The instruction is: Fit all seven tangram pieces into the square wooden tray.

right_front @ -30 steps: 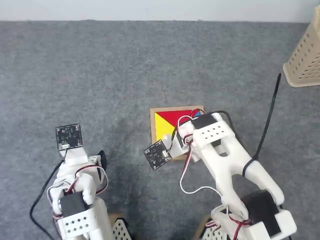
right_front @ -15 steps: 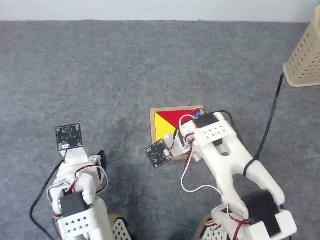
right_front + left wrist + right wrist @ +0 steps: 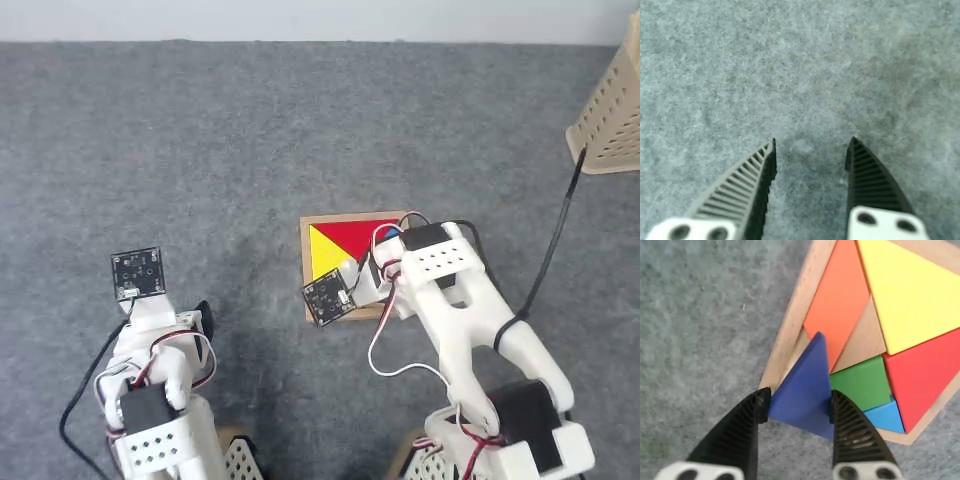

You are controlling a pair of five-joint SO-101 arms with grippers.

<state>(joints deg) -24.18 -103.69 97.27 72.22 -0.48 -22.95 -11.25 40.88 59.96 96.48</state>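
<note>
Sliding a little to the right since the earlier frames, the right arm (image 3: 455,300) is now lying farther over the tray (image 3: 304,270), and its small camera board (image 3: 327,298) is sitting closer to the tray's near edge. More of the red triangle (image 3: 358,234) is showing.

On the left, the left arm (image 3: 150,400) is sitting folded near the table's front edge and has not shifted. The left gripper (image 3: 812,145) is pointing down at the grey carpet (image 3: 200,130), its fingers spread wide apart and gripping nothing.

In the middle, the tray is lying flat on the carpet. The yellow triangle (image 3: 324,255) is filling its left part, and the red triangle is lying along its far side.

In the right wrist view, the right gripper (image 3: 799,395) is hanging over one corner of the tray, its fingers pinching the two sides of a dark blue triangle (image 3: 805,385). That triangle is tilting, its tip reaching over the rim towards the orange piece (image 3: 840,295) and its wide end sticking out past the rim. The orange piece, the yellow and red triangles, a green square (image 3: 860,382) and a light blue piece (image 3: 885,417) are lying inside. Bare wood (image 3: 865,340) is showing between orange, yellow and green.

At the far right, a black cable (image 3: 550,240) is running up towards a beige basket (image 3: 612,120).
</note>
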